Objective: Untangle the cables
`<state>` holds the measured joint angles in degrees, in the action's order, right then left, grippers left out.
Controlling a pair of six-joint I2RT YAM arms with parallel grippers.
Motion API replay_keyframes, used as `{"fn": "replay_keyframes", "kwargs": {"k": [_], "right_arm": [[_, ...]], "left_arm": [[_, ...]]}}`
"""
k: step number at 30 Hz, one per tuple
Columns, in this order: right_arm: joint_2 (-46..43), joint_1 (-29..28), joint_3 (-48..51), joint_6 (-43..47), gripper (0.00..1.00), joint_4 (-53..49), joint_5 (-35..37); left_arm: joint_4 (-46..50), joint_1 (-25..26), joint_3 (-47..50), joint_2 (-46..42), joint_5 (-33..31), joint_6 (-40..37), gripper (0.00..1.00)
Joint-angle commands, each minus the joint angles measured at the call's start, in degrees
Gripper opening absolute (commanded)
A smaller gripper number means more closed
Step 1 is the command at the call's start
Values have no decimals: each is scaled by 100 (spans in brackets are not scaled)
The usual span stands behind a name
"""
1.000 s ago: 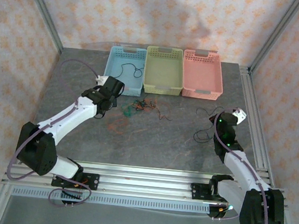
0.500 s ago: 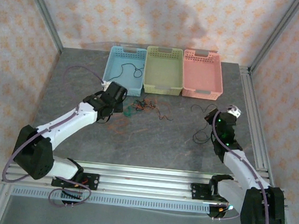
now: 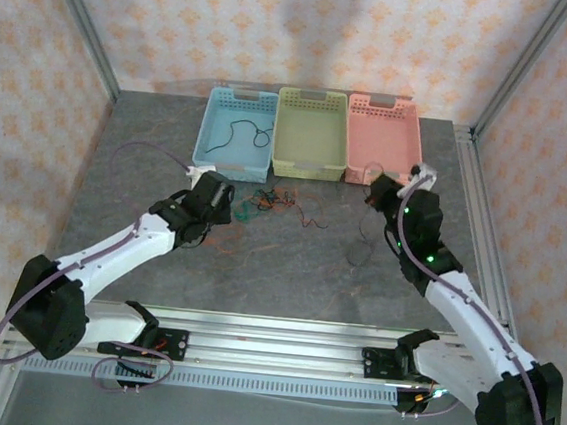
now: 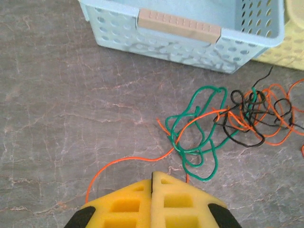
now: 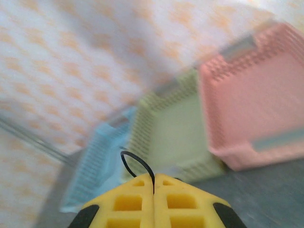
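cables nr blue basket front wall, apart

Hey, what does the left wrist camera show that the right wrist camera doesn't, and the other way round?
Left wrist view: the tangle of cables, green, black and orange, lying on the table in front of the blue basket, with an orange strand running toward the shut left fingers.
Right wrist view: the pink basket, the patterned wall, and a black cable pinched between the shut right fingers.
Both: the blue basket and the green basket beside it.
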<state>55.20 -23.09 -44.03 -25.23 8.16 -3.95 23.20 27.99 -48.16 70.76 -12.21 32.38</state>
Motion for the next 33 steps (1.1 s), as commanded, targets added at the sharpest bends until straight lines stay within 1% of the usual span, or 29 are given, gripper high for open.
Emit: {"fn": "replay_keyframes", "kwargs": {"k": [1, 4, 9, 12, 14, 18, 23, 26, 28, 33], "right_arm": [[373, -424, -1311, 164, 0, -340, 148], [1133, -738, -2712, 255, 0, -498, 69], [2761, -979, -4923, 89, 0, -498, -182], [3837, -1066, -5879, -122, 0, -165, -252], [4588, -1103, -6507, -243, 0, -11, -464], [6030, -1119, -7730, -532, 0, 327, -792], [7555, -1184, -9415, -772, 0, 11, -876], [8093, -1211, -9800, -791, 0, 40, -756], [8312, -1206, -9791, -776, 0, 84, -640], [8593, -1215, -8998, -852, 0, 441, -457]], "left_arm": [[-178, -77, 146, -267, -288, 171, 0], [-137, -167, 170, -292, -371, 232, 0], [-71, -412, 258, -359, -357, 408, 0], [-119, -452, 356, -455, -498, 419, 0], [-147, -486, 415, -511, -548, 443, 0], [-230, -526, 484, -639, -473, 412, 0], [-215, -543, 454, -661, -499, 374, 0], [-215, -551, 468, -714, -540, 374, 0], [-219, -558, 465, -731, -524, 383, 0], [-211, -558, 455, -790, -493, 401, 0]]}}
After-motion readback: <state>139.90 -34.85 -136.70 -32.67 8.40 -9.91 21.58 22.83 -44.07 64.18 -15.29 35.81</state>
